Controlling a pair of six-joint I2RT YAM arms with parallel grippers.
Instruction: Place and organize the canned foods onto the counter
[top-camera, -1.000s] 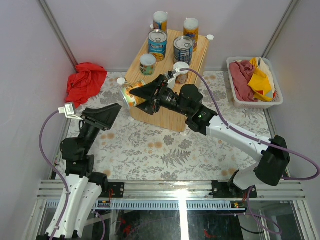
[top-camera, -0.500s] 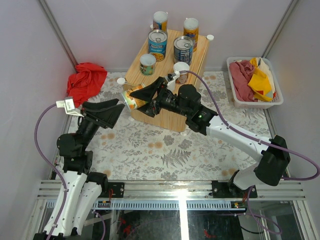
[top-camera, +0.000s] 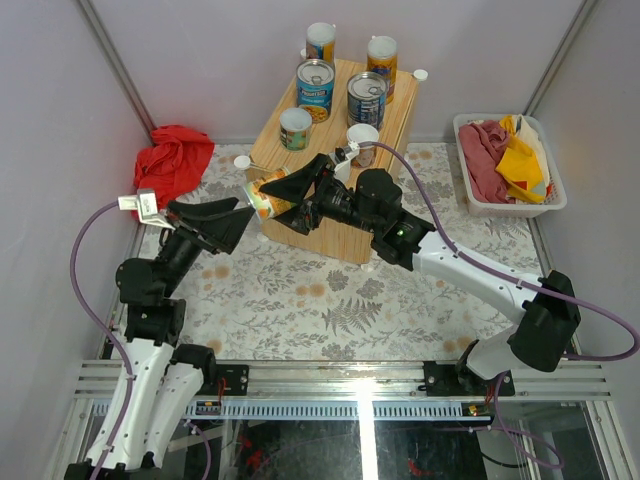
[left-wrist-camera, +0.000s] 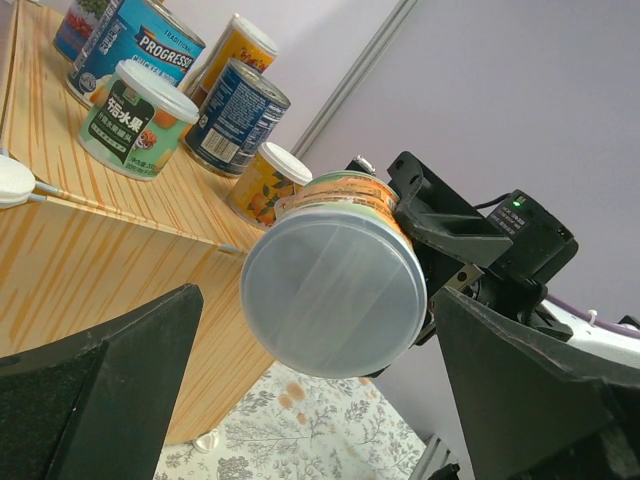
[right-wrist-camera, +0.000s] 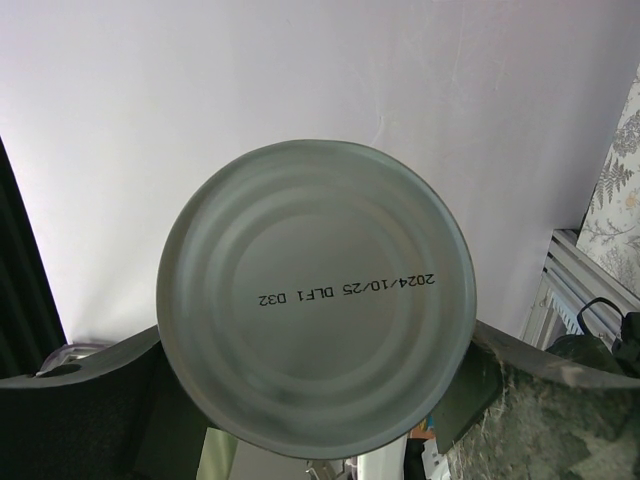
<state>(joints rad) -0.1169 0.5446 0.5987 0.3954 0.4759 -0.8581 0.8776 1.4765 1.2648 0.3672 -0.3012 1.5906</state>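
Observation:
My right gripper (top-camera: 278, 190) is shut on a short orange-labelled can (top-camera: 264, 195), held on its side in the air by the left corner of the counter (top-camera: 330, 215). Its base fills the right wrist view (right-wrist-camera: 315, 305). In the left wrist view its pale lid (left-wrist-camera: 335, 292) faces the camera. My left gripper (top-camera: 228, 222) is open, its fingers (left-wrist-camera: 100, 400) either side of and just short of the lid. On the counter stand two tall cans (top-camera: 320, 42), two wide blue cans (top-camera: 315, 88), a green short can (top-camera: 295, 128) and another short can (top-camera: 362, 143).
A red cloth (top-camera: 170, 165) lies at the left wall. A white basket (top-camera: 463, 168) of cloths stands at the right. A floral cloth (top-camera: 330, 300) covers the table. A white cap (top-camera: 241, 161) sticks out at the counter's left corner.
My left gripper has turned a little, almost on the spot. The right arm and its can have hardly moved.

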